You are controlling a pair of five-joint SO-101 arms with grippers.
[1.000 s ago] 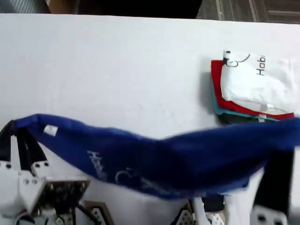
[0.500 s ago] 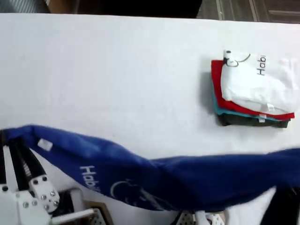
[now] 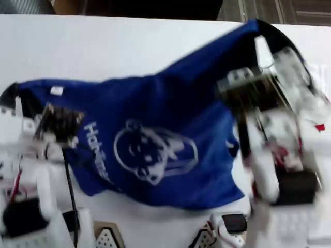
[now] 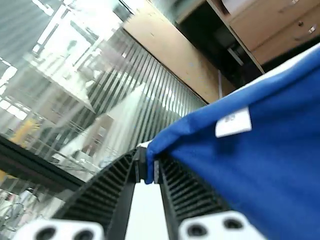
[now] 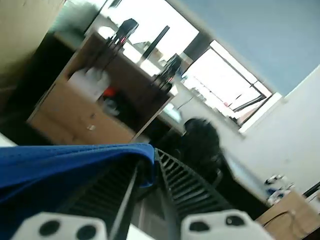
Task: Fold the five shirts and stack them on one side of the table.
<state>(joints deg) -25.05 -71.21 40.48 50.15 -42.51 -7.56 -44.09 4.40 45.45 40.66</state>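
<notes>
While both arms are holding it up over the white table (image 3: 129, 46), the royal-blue cotton shirt (image 3: 196, 93) is hanging spread out between the two grippers, its printed front facing the high camera. The left gripper (image 3: 10, 95) is clamping one upper corner of the cloth, its two ribbed black fingers (image 4: 115, 177) pinching a blue fold tight. One small white label (image 3: 56, 91) is sitting on the fabric just beside that gripper. Below and between the grippers, one white outline drawing (image 3: 155, 152) of a round-faced figure and one line of white lettering (image 3: 98, 150) are showing on the chest. The right gripper (image 3: 261, 28) is clamping the opposite upper corner, jaws closed on the blue hem. The shirt's top edge is running slantwise from one gripper to the other. One small red patch (image 3: 319, 127) is peeking out just beside the right arm.
</notes>
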